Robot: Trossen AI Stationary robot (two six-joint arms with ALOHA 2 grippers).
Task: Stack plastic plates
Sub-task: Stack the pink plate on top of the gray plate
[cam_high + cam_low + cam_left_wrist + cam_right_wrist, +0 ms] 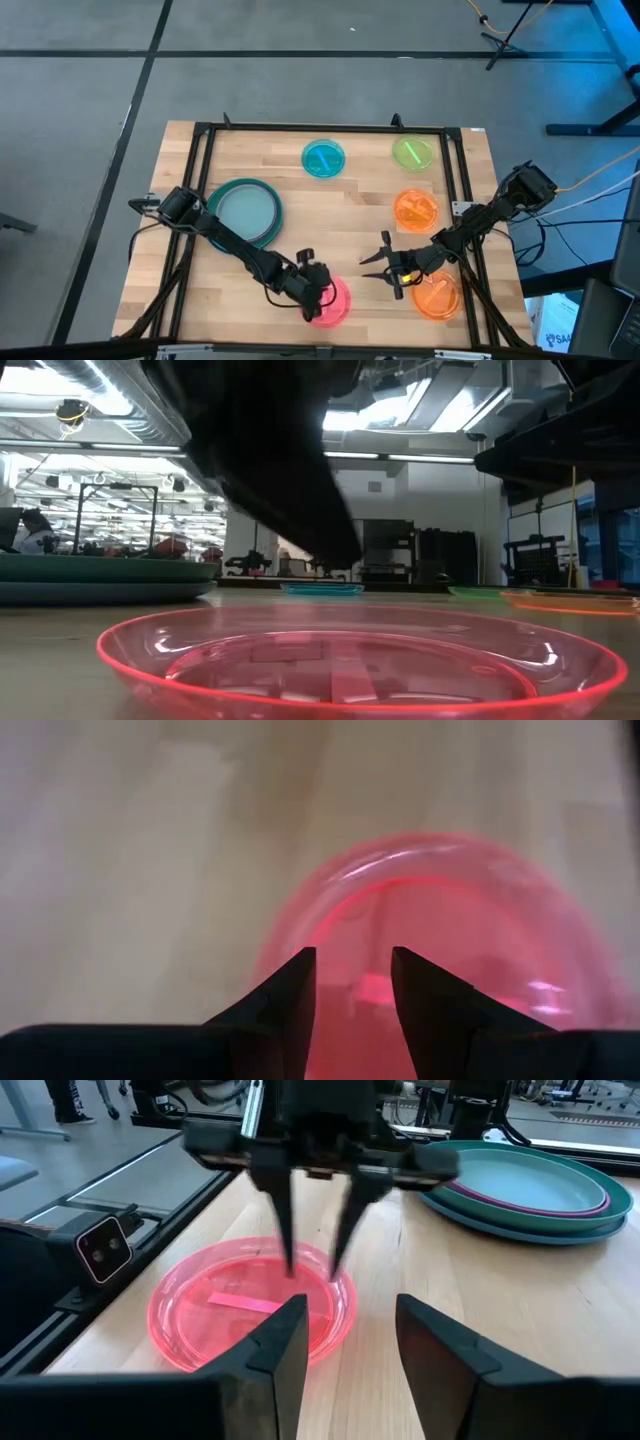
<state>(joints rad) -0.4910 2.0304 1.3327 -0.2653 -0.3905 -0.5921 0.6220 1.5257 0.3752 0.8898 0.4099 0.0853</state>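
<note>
Hovering: left tool (312,1270) open over pink plate (250,1305)

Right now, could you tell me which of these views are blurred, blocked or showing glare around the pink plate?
Left wrist view: the pink plate and the wood around it are soft and out of focus. Low view: a dark arm blocks the upper middle, and bright highlights run along the plate's near rim. Right wrist view: sharp, with the left gripper open over the plate. High view: the left gripper blocks part of the plate, with the right gripper open nearby.
</note>
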